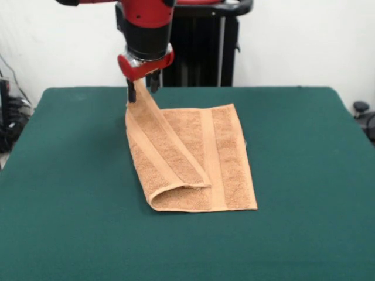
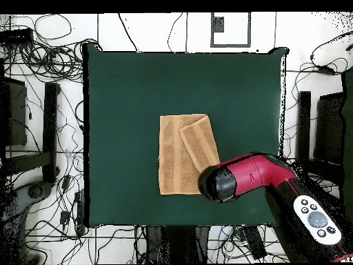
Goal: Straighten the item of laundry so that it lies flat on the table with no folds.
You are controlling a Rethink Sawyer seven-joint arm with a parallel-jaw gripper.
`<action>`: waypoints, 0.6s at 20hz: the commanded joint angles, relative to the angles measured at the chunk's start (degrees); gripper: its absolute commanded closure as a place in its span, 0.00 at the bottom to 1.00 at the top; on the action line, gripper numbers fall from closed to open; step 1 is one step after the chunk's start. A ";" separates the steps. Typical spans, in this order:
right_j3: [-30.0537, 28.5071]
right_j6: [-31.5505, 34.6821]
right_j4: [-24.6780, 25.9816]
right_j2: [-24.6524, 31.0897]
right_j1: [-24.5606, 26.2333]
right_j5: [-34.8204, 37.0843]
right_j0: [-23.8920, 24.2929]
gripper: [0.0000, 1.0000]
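On the green tabletop (image 1: 304,175), a little left of its middle in the front view, the orange-tan towel (image 1: 225,158) lies partly flat, and its nearest edge shows a rounded fold where one side is turned over the rest. From this fold the turned-over part, with one flat woven band along it, rises in a narrowing strip toward the far side of the tabletop, while the other part rests flat with its own band. At the far end the hand (image 1: 142,88) of the red and black arm (image 2: 251,176) is clamped on the lifted corner of the towel and holds it above the tabletop.
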State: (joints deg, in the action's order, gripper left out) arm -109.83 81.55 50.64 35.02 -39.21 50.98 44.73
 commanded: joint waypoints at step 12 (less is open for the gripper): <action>-5.41 -1.58 3.69 -2.07 3.33 -6.54 -0.85 0.00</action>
State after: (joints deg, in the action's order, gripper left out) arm -111.93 81.55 51.59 33.66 -39.22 48.44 45.72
